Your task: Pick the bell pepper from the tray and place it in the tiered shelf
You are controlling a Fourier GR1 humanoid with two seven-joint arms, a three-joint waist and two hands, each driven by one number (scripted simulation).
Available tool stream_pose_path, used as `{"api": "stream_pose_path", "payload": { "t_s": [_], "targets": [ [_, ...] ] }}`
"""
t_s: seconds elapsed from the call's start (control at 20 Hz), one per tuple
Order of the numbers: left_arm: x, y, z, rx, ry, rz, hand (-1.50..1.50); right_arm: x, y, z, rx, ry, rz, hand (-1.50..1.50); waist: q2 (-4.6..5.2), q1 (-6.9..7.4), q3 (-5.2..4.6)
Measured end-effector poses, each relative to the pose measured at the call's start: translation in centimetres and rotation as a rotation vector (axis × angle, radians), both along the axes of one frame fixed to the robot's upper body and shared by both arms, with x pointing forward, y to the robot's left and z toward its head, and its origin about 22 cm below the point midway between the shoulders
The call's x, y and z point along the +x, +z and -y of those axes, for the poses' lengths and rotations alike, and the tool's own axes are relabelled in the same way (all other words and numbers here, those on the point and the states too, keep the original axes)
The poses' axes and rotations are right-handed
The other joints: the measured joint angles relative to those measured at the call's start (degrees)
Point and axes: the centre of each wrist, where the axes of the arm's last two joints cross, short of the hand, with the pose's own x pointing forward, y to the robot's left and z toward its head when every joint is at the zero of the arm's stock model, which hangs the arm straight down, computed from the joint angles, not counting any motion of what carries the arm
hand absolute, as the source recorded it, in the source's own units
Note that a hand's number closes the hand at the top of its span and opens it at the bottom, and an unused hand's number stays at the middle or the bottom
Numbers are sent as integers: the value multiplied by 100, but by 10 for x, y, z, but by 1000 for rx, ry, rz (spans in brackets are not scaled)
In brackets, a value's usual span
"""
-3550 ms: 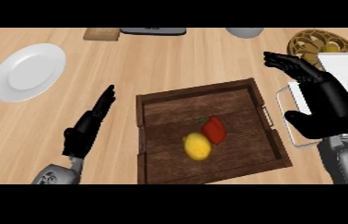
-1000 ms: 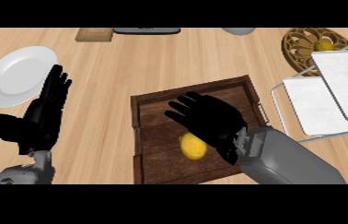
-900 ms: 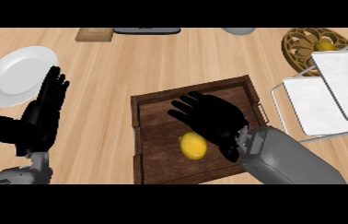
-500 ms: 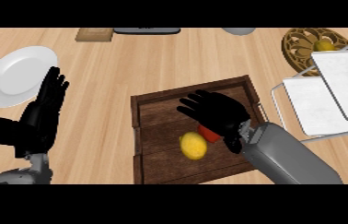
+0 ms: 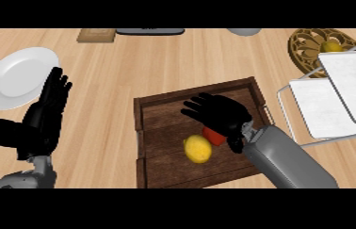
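Little changed since, bell pepper point(image 5: 213, 135) still showing.

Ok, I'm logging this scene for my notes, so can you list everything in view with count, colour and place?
tray: one, dark brown wood, centre of the counter
bell pepper: one, red, in the tray, partly under the right hand
lemon: one, yellow, in the tray beside the pepper
plate: one, white, far left
tiered shelf: one, white with a metal frame, right edge
basket: one, brown woven, upper right, something yellow inside
wooden block: one, tan, top edge
dark flat object: one, top edge, cannot tell what
grey round object: one, top edge, cut off
left hand: black, open, resting at left beside the plate
right hand: black, fingers spread over the pepper
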Motion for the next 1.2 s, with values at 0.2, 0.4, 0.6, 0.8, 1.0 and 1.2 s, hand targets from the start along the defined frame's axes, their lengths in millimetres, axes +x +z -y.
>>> {"api": "stream_pose_path", "payload": {
  "t_s": [0.2, 0.4, 0.6, 0.8, 1.0, 1.2],
  "targets": [
    [3, -3, -4, 4, -4, -1, 0, 6, -15, 1, 11, 10, -4, -150, 2, 1, 0],
    [2, -7, 7, -1, -3, -8, 0, 12, -31, -5, 5, 8, -17, -150, 3, 5, 0],
    [-3, -5, 3, -1, -3, -3, 0, 13, -43, -6, -25, 10, -35, 150, -11, 9, -7],
    [-1, 1, 5, -4, -8, -3, 0, 13, -46, -10, -52, 46, -5, 150, -50, 7, -26],
    [-7, 0, 5, 1, -4, -1, 0, 14, -47, -9, -34, 106, 60, 150, -71, 13, -40],
    [-7, -4, 0, -5, 24, -8, 0, 4, -53, 20, -4, -21, 86, 150, -129, -149, -60]
  ]
}}
